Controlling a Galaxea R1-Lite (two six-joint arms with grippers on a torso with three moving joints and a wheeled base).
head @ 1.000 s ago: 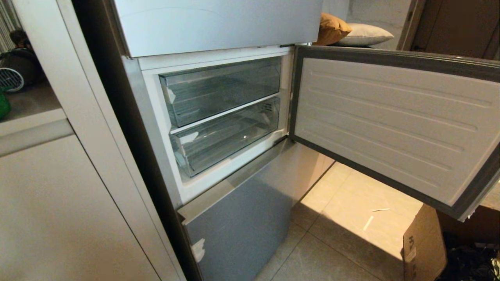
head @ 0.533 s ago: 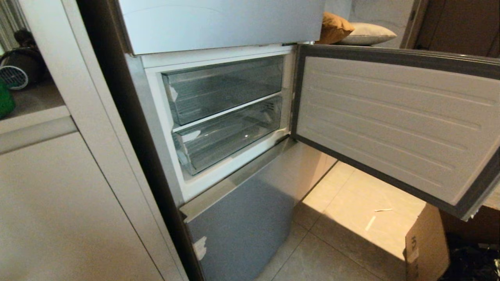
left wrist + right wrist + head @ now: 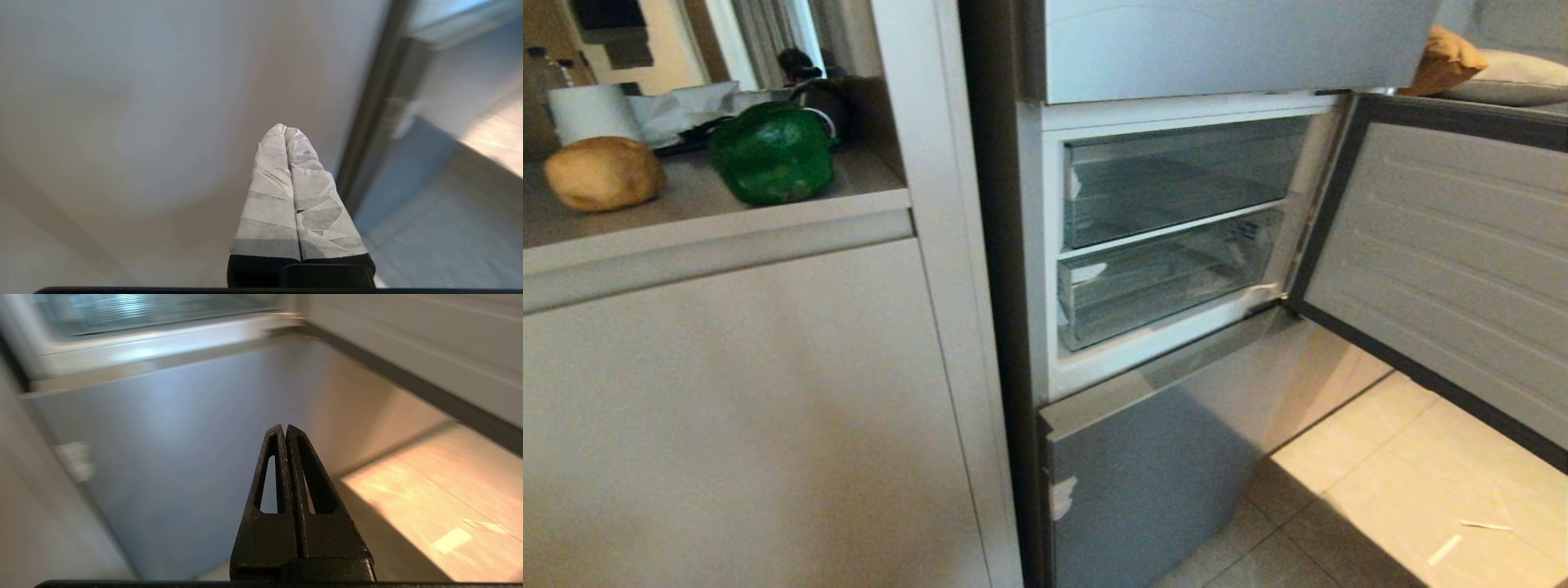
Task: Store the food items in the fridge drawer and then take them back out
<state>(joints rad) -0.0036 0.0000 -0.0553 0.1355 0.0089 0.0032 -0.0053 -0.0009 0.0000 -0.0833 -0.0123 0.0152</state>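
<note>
On the counter at the left lie the food items: a glossy green bell pepper and, further left, a tan-brown rounded lump. To the right the fridge's middle section stands open. Inside it are two clear fridge drawers, an upper and a lower, both pushed in and empty. Neither arm shows in the head view. My left gripper, its fingers wrapped in white tape, is shut on nothing before a pale cabinet front. My right gripper is shut and empty before the blue-grey lowest panel.
The middle section's door juts out to the right above the tile floor, where tape scraps lie. A white cabinet fills the lower left. A white roll and clutter stand behind the food.
The whole head view has swung, so the fridge now sits further right and the counter with the pepper and the brown lump has come into view. Nothing itself has moved.
</note>
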